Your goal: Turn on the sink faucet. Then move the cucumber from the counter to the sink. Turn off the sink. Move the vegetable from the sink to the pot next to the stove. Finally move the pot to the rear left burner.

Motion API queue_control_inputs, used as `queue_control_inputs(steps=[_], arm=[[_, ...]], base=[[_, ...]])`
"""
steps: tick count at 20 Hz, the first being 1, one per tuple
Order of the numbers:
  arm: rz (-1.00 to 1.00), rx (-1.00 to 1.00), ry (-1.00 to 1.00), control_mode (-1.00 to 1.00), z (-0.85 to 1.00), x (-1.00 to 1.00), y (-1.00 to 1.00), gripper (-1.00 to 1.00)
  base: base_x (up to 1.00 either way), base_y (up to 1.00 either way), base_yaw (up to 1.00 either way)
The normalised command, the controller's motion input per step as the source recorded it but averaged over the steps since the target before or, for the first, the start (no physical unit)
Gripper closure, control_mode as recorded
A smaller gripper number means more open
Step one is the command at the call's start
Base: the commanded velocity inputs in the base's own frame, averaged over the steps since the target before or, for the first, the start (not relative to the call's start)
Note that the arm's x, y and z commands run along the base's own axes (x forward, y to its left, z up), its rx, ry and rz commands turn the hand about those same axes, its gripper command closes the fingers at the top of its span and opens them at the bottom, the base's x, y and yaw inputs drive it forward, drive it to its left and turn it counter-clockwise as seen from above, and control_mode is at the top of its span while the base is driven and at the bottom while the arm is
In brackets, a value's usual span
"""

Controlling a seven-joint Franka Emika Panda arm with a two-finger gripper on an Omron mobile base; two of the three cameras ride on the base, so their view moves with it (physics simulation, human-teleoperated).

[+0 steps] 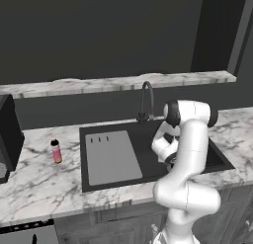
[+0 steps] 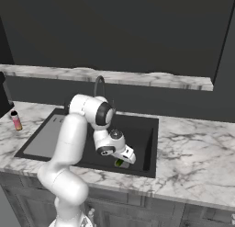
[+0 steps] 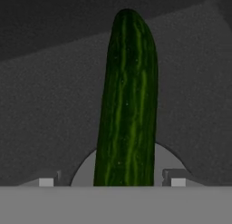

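The dark green cucumber lies on the floor of the black sink, over the round grey drain. My gripper is down in the basin right above it, open. Its two fingertips straddle the cucumber's near end with a gap on each side. From the right base view, a small green piece of the cucumber shows just under the gripper at the sink's front. The dark gooseneck faucet stands behind the basin.
A grey slotted drainboard covers the sink's left half. On the white marble counter, a small pink bottle stands left of the sink. A dark appliance sits at the far left. My own arm arches over the basin's right half.
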Motion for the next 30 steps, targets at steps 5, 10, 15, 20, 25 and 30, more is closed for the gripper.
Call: queue_control_inputs(steps=[5, 10, 15, 20, 25, 30], arm=[[0.0, 0.0, 0.01, -1.0, -0.07, 0.0, 0.0, 1.0], [0.0, 0.0, -0.02, -1.0, -0.01, 0.0, 0.0, 1.0], [0.0, 0.0, -0.04, -1.0, 0.12, 0.0, 0.0, 1.0], [-0.01, 0.0, -0.06, -1.0, 0.59, -0.05, 0.0, 1.0], [-0.02, 0.0, -0.02, -1.0, 0.74, 0.0, 0.04, 1.0], [-0.03, 0.0, 0.0, -1.0, 0.81, 0.0, 0.04, 1.0]], base=[[0.0, 0.0, 0.0], [0.0, 0.0, 0.0], [0.0, 0.0, 0.0], [0.0, 0.0, 0.0], [0.0, 0.0, 0.0], [0.0, 0.0, 0.0]])
